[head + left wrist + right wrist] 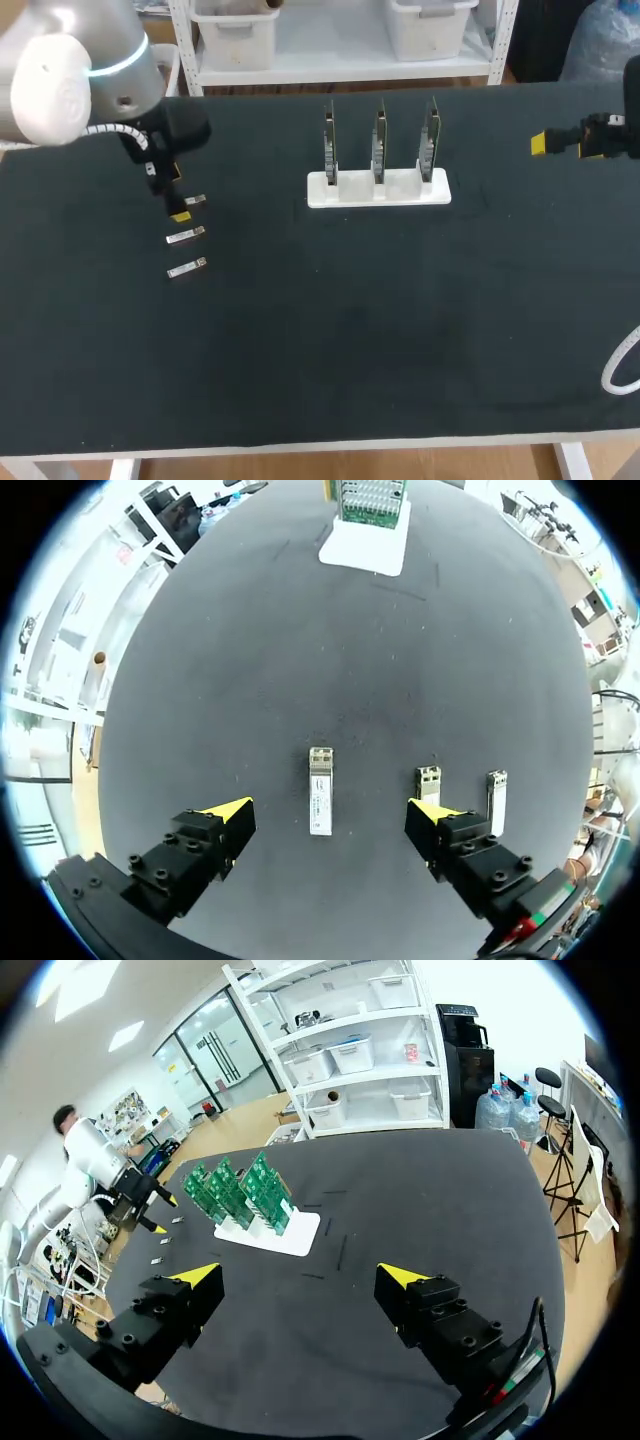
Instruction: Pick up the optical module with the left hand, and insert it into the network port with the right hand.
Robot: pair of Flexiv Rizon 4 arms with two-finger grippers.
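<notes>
Risks clipping the middle small silver optical module [428, 778] on the way down, with the near yellow fingertip [432, 809] just beside it (tight row, three abreast). Hangs low over the black table [350, 330] at its left, left jaws wide apart astride the far silver optical module [320, 792], not touching it. Holds right jaws apart, empty, at the far right.

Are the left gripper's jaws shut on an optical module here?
No, the module lies between the open jaws of the left gripper, touching neither.
</notes>
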